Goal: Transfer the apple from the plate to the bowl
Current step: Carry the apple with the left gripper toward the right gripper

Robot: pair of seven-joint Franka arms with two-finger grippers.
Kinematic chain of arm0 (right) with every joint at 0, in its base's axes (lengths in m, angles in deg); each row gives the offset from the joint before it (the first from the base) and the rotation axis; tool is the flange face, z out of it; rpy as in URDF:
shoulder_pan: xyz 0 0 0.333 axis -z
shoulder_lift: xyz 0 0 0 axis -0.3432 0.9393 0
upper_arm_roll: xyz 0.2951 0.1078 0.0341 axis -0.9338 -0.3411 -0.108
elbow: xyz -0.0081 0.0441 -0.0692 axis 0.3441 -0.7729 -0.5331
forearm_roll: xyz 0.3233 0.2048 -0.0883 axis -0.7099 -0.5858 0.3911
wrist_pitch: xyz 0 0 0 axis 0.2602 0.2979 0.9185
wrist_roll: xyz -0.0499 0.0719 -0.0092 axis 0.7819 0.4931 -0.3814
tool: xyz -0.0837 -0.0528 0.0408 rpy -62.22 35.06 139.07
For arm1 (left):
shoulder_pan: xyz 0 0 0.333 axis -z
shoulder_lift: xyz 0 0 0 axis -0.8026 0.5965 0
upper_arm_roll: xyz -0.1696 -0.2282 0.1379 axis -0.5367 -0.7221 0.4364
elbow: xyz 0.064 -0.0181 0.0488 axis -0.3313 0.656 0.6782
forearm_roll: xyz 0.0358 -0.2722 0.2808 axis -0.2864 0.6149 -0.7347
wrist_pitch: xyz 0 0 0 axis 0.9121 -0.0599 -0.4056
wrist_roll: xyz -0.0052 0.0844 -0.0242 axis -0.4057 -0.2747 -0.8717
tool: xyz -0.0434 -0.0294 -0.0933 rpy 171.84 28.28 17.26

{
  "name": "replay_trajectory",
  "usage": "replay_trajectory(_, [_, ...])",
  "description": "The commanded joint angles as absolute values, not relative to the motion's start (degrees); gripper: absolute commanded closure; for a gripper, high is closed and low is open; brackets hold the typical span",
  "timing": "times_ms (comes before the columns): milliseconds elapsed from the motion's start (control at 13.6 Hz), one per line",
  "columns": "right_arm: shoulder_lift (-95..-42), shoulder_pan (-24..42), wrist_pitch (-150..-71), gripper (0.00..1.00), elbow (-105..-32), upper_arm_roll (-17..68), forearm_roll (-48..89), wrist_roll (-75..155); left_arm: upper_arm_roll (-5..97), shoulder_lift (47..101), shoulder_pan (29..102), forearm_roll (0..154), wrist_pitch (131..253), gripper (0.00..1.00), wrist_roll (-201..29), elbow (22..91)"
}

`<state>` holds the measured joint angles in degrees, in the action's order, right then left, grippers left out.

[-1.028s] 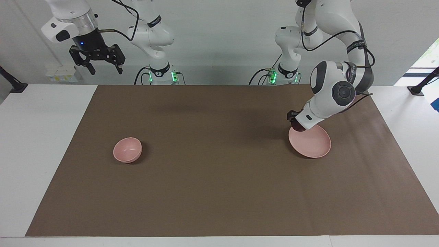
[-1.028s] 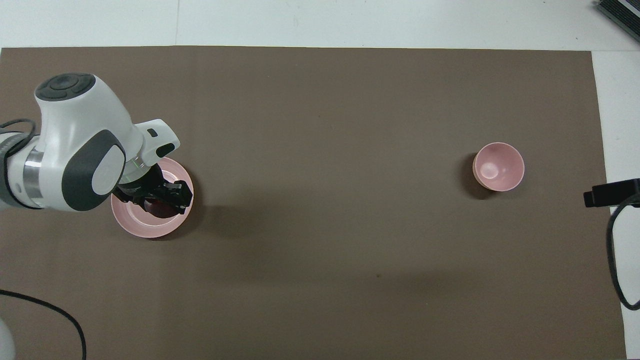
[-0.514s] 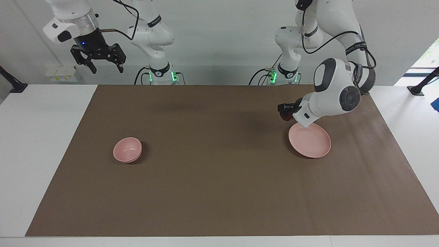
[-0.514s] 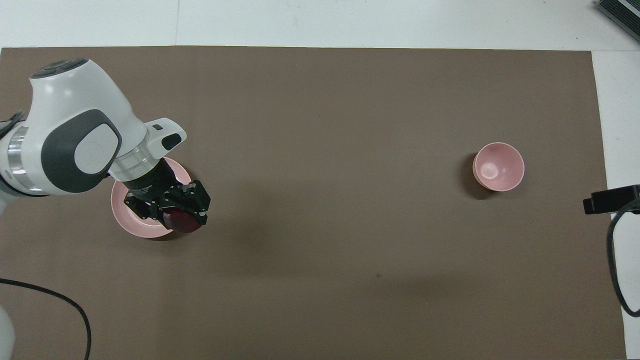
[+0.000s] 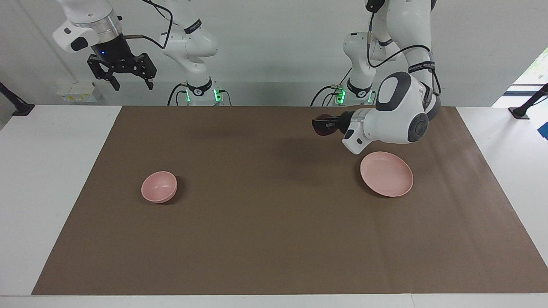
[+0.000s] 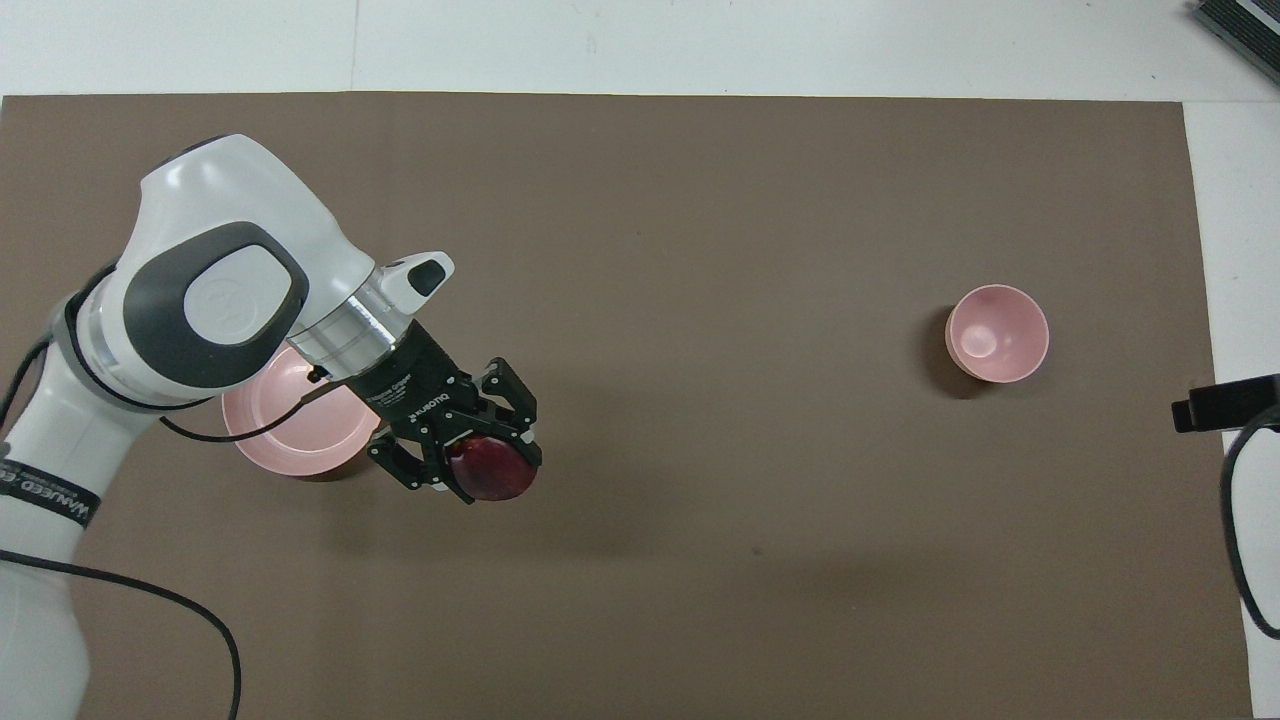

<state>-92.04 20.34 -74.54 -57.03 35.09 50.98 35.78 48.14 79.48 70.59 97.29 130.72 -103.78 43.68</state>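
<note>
My left gripper [image 5: 322, 127] [image 6: 487, 470] is shut on the dark red apple [image 6: 489, 470] [image 5: 324, 128] and holds it in the air over the brown mat, beside the plate. The pale pink plate [image 5: 386, 174] [image 6: 285, 417] lies bare toward the left arm's end of the table. The small deep pink bowl [image 5: 159, 186] [image 6: 997, 333] stands toward the right arm's end. My right gripper [image 5: 121, 75] is open and waits high above its own end of the table; only a black part of it [image 6: 1225, 401] shows in the overhead view.
A brown mat [image 5: 274, 239] [image 6: 700, 200] covers most of the white table. A black cable [image 6: 150, 610] lies near the left arm's base.
My left gripper has lifted the apple off the plate and carried it up and toward the middle of the table. The plate is now bare. The right arm has barely moved.
</note>
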Motion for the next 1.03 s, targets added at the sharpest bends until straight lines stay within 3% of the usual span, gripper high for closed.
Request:
replay_trajectory(0, [-92.9,20.5,-74.4,0.00,-56.4,34.8,51.0,35.7,48.8,79.4,72.9,105.6,130.9,1.00,-110.8,43.7])
replay_trajectory(294, [-93.7,19.7,-74.6,0.00,-59.7,34.5,49.2,36.7,45.8,79.2,74.1,115.0,136.4,1.00,-120.6,44.3])
replay_trajectory(955, [-95.7,20.8,-81.5,0.00,-72.3,35.2,21.2,35.9,30.6,77.8,74.1,140.9,164.8,1.00,-133.1,47.9])
